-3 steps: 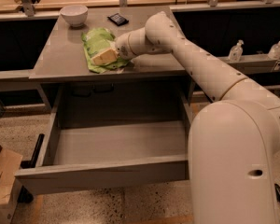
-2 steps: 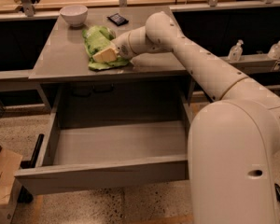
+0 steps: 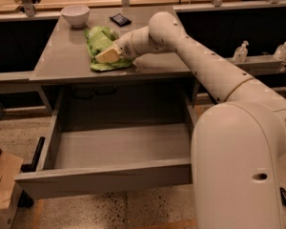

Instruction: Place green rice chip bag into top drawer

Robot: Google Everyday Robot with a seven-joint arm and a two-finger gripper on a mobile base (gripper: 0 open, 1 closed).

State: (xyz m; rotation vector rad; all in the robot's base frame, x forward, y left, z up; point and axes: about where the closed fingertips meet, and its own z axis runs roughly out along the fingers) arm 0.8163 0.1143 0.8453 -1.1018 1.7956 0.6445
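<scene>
Grasp step, as judged: the hand (image 3: 108, 56) sits on the bag (image 3: 98, 38) on the worktop (image 3: 62, 58), grip state cannot be told; next, lift and lower it into the open drawer (image 3: 105, 181) below the hand.

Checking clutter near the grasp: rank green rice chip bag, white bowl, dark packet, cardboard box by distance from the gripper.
The gripper is over the table, front middle.
1. green rice chip bag, directly under it.
2. dark packet, behind it, towards the back edge.
3. white bowl, back-left corner.
4. cardboard box, on the floor, far left.
</scene>
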